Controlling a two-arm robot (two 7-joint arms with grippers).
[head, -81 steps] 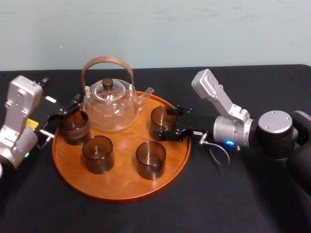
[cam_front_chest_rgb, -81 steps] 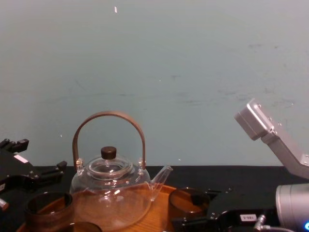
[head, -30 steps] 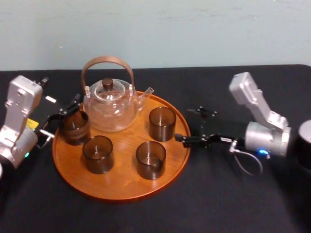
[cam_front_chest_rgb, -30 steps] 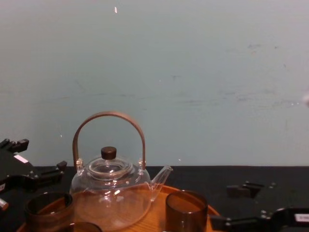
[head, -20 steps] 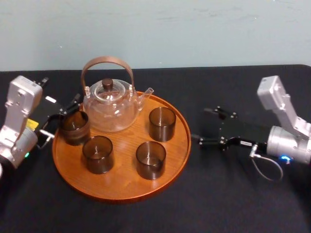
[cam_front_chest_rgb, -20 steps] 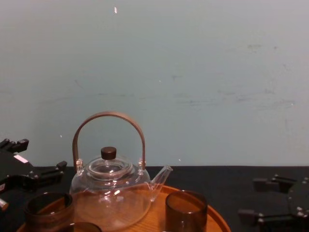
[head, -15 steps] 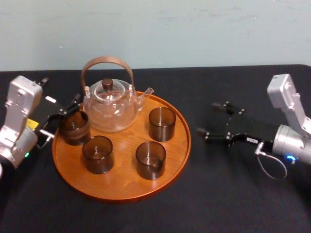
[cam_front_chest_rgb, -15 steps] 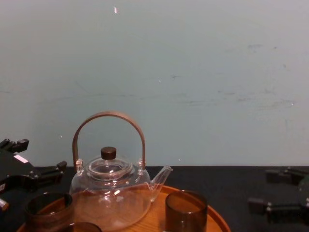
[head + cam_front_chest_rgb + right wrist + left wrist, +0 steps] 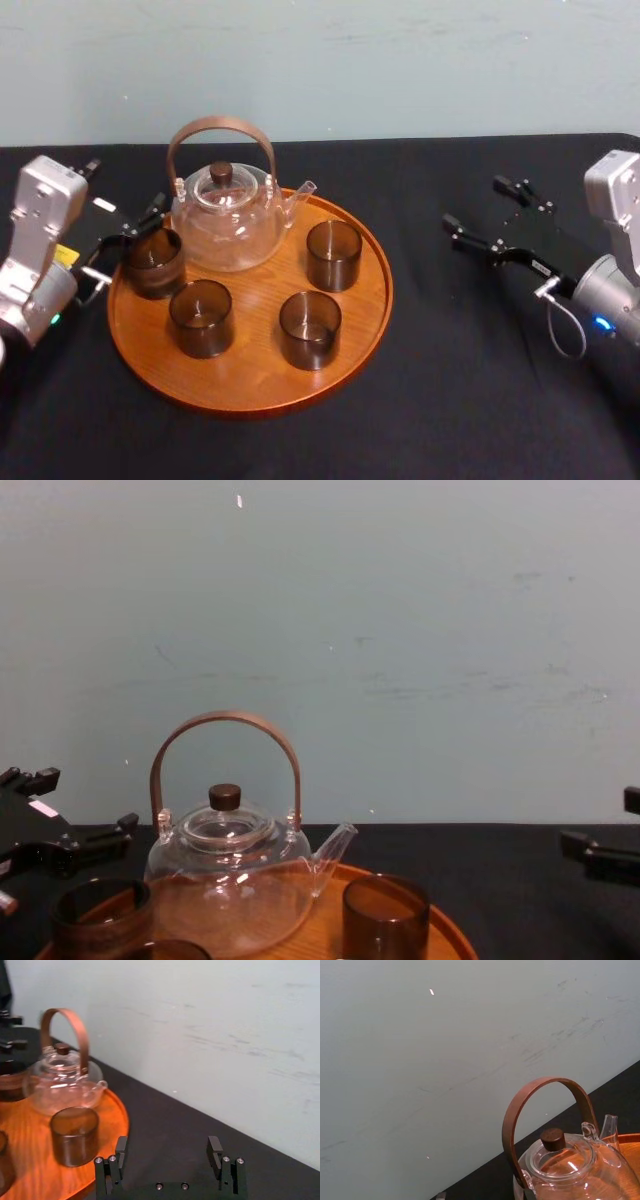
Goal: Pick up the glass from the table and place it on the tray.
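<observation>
Nearest me, a front-left tumbler (image 9: 201, 318) and a front-right tumbler (image 9: 310, 329) stand on the wooden tray (image 9: 250, 402). Behind them the glass (image 9: 334, 255) sits upright on the tray's right rear part beside the glass teapot (image 9: 225, 225), so I judge placement done, with only parking the arms left. Right gripper (image 9: 475, 203) hangs spread wide and empty over the black table (image 9: 450, 380), well apart from the tray; Left gripper (image 9: 128, 240) sits at the left rear tumbler (image 9: 153, 262), I can't tell if it grips, and the chest view cuts off the tray's front.
</observation>
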